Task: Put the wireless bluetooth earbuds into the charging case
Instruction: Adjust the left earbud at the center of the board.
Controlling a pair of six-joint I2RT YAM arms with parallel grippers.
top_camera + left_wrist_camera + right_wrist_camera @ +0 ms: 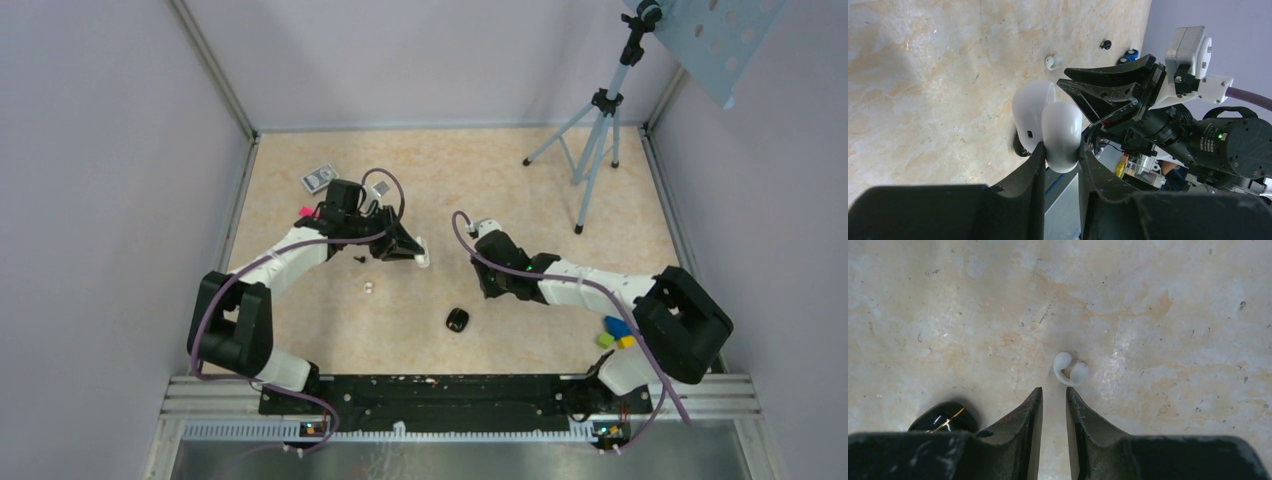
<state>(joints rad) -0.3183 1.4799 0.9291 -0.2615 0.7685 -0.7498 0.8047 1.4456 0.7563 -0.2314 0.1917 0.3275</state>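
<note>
A white charging case (1062,132) is clamped between the left jaws, over a mottled beige surface (1173,290). The right jaws are parted narrowly, with nothing gripped; one earbud (1070,371) is seen just beyond their tips, a glossy black object (943,416) beside them. The surface is enclosed by pale walls (420,60); a tripod (595,150) is set far beyond.

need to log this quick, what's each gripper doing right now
left gripper: shut on the charging case
right gripper: slightly open, empty, earbud just ahead

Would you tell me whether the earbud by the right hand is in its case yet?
Out: the earbud lies bare on the table just ahead of the right hand.
</note>
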